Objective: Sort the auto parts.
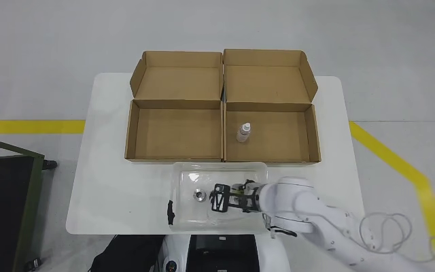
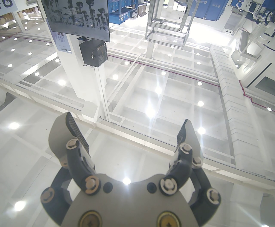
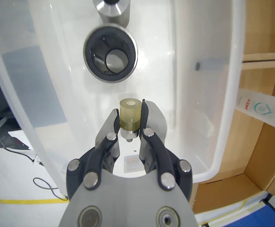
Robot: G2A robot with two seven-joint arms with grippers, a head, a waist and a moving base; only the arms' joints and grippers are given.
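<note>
My right gripper [image 3: 129,115] is shut on a small yellowish rubber cylinder with a metal stud [image 3: 130,117], held above the clear plastic bin [image 3: 227,90]. Just beyond it in the bin lie a metal ring with a black inner sleeve [image 3: 110,54] and another steel part [image 3: 112,8]. From above, the right gripper [image 1: 219,198] sits over the bin [image 1: 183,170], near a small round metal part [image 1: 198,196]. A whitish part [image 1: 242,132] lies in the right cardboard box [image 1: 312,139]. My left gripper [image 2: 131,131] is open and empty, pointing up at the ceiling.
Two open cardboard boxes stand side by side behind the bin, the left one [image 1: 132,132] empty. A black object [image 1: 169,212] rests at the bin's front left corner. Bare white table [image 1: 102,177] lies to the left of the bin.
</note>
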